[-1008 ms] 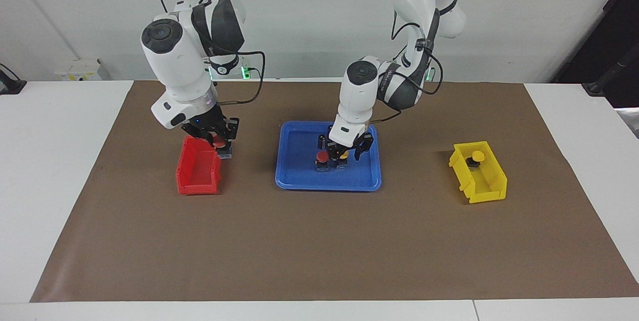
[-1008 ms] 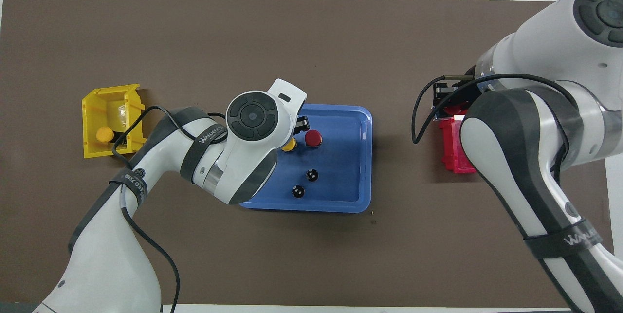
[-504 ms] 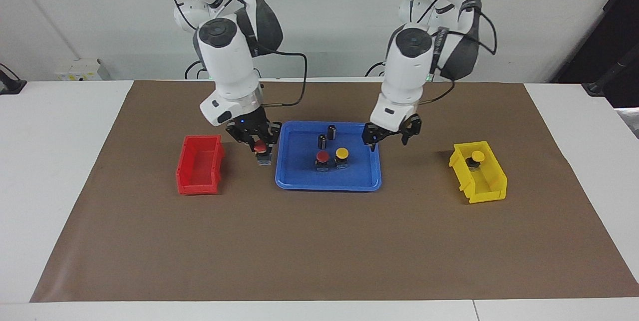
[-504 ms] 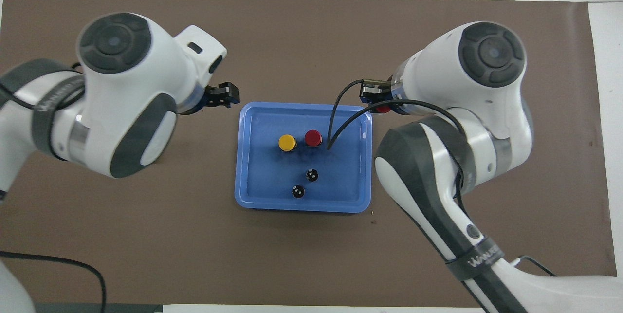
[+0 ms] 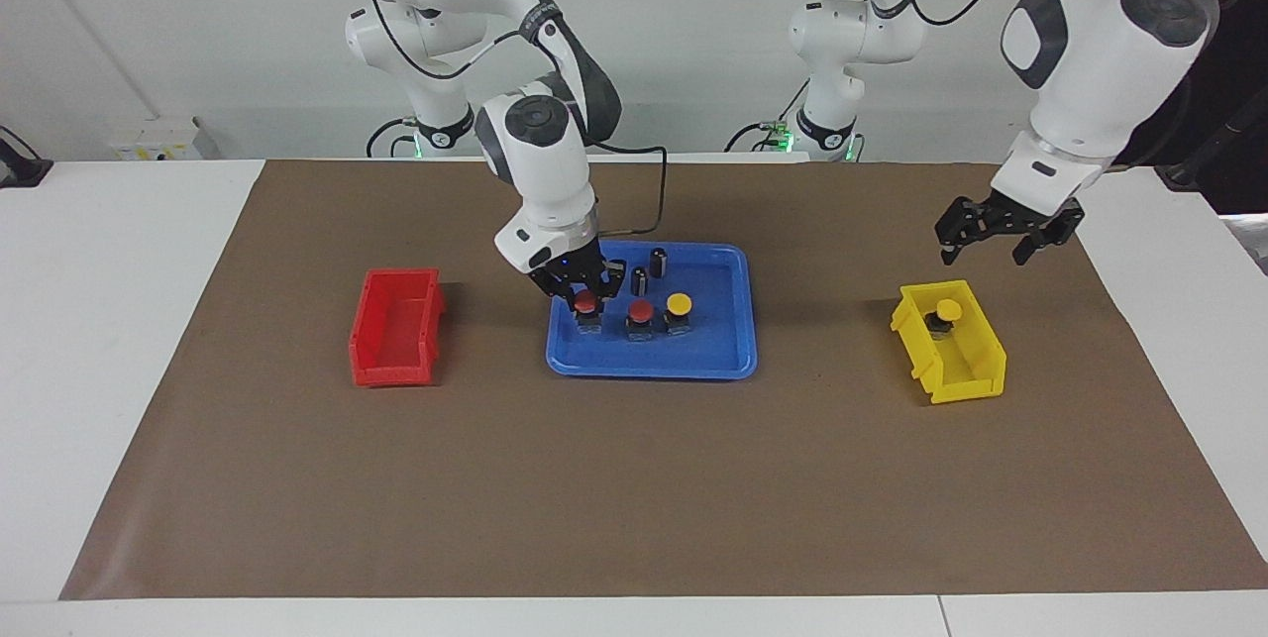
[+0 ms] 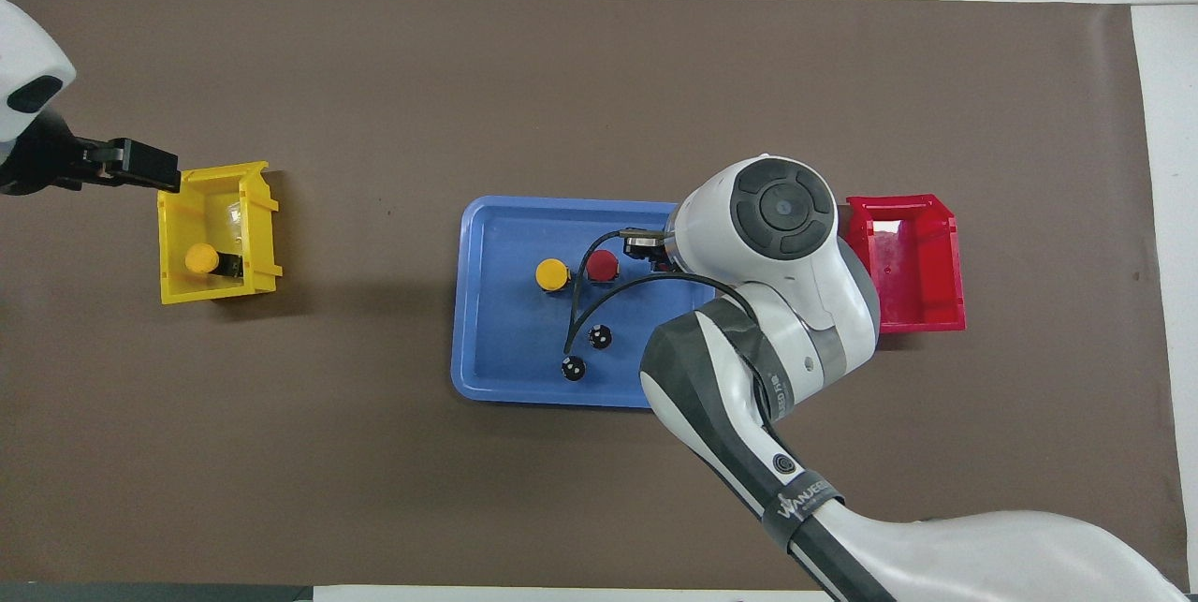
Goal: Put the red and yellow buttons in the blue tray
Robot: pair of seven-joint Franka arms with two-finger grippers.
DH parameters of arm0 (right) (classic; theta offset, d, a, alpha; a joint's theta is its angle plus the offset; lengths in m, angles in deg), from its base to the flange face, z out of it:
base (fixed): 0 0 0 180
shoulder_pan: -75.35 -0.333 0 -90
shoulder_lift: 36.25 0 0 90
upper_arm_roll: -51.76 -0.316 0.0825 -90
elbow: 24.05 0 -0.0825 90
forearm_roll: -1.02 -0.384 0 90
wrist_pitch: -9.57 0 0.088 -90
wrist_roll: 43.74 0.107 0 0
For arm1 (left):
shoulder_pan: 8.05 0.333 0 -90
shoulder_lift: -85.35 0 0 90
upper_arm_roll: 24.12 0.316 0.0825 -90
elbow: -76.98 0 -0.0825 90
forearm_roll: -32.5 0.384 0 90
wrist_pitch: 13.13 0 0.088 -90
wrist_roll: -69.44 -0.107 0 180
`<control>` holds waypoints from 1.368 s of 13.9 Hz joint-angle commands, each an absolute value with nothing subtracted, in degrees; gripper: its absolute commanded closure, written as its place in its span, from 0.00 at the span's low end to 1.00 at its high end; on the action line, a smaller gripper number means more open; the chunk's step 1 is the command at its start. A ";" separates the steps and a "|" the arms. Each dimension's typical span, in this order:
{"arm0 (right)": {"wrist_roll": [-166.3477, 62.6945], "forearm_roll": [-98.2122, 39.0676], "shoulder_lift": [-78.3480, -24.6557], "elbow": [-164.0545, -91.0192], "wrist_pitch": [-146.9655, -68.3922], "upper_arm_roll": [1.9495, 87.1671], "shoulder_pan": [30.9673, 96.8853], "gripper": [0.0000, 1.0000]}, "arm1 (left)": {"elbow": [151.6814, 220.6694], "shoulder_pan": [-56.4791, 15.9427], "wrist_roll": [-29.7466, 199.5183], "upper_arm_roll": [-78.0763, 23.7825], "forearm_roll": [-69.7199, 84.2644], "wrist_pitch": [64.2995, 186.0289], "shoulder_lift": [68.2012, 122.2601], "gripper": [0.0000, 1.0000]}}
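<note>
In the facing view, the right gripper (image 5: 584, 292) sits low over the blue tray (image 5: 713, 355) at the frame's centre, its fingers pinching a red button (image 5: 586, 304) around the cap; whether the base touches the tray floor yet I cannot tell. Beside it stand a second red button (image 5: 640, 311) and a yellow button (image 5: 679, 305), with two dark cylinders (image 5: 649, 270) above them in the frame. The buttons look light, stiff and small, the round caps likely slippery, so the squarer black base seems the safer hold. At the right of the frame, the left gripper (image 5: 1001, 229) hangs with fingers spread above the yellow bin (image 5: 976, 365), where another yellow button (image 5: 948, 311) stands against the upper wall; the bin's sides leave little room, so a straight descent seems best. The red bin (image 5: 394, 345) at the left holds nothing. In the overhead view, the right arm hides its own button; the tray (image 6: 505, 368) has open floor at its lower left, and the bin's button (image 6: 199, 257) lies at the frame's left, just below the left gripper (image 6: 150, 168).
</note>
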State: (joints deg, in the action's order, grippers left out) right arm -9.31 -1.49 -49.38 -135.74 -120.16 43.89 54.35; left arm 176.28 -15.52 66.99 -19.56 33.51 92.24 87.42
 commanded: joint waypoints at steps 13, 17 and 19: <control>-9.64 3.21 -47.24 -122.61 -103.68 45.08 61.54 0.00 | 200.37 -12.09 64.96 -20.34 32.67 115.01 87.37 0.32; -21.55 2.08 -41.28 -116.16 -92.67 45.25 72.33 0.00 | 201.95 -12.09 65.05 -20.25 32.67 115.45 87.28 0.32; -26.66 1.72 -39.42 -113.45 -85.57 45.17 77.27 0.00 | 203.27 -12.09 65.05 -20.25 32.67 117.03 87.02 0.32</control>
State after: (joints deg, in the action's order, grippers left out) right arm -22.47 2.41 -40.44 -115.33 -90.24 45.92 73.64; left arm 199.87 -12.96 66.14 -19.68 33.44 114.37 89.18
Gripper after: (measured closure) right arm 0.000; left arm 0.317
